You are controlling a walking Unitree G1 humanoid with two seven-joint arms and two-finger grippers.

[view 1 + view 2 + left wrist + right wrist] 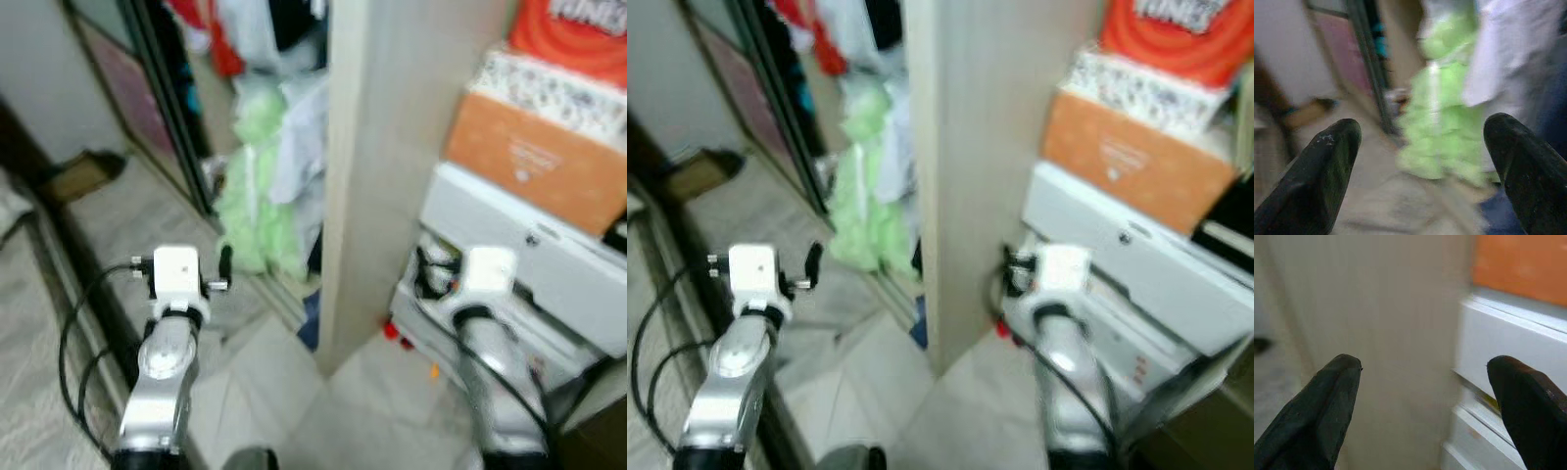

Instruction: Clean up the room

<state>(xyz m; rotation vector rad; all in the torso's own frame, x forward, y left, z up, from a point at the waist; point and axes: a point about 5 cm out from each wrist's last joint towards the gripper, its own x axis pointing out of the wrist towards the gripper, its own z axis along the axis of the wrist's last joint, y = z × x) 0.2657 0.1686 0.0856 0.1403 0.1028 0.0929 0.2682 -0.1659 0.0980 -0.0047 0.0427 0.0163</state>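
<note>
Two silver arms reach forward over a pale tiled floor point(284, 392), both pictures from the head blurred. The left gripper point(1420, 161) hangs above the floor with its jaws spread wide and nothing between them, pointed toward a pale green garment point(257, 191) that hangs down to the floor in an open wardrobe. Beside that garment hang white clothes point(299, 137), with red fabric point(211, 34) higher up and something dark blue point(310, 318) low at the floor edge; what each piece is cannot be made out. A dark sliding-door frame point(171, 108) borders the wardrobe on the robot's left, and a tall light wooden panel point(377, 166) closes it on the right, standing between the two arms. The right gripper point(1425, 401), jaws also wide and empty, faces that panel and a stack just beside it: white plastic drawers point(534, 264) at the bottom, an orange box point(539, 162) on them, a patterned box point(558, 88) above, and a red item point(578, 29) cut off by the top edge. Small red and orange bits point(397, 335) lie on the floor at the foot of the drawers. A dark shoe-like shape point(83, 174) sits far off by the wall, too blurred to identify.
</note>
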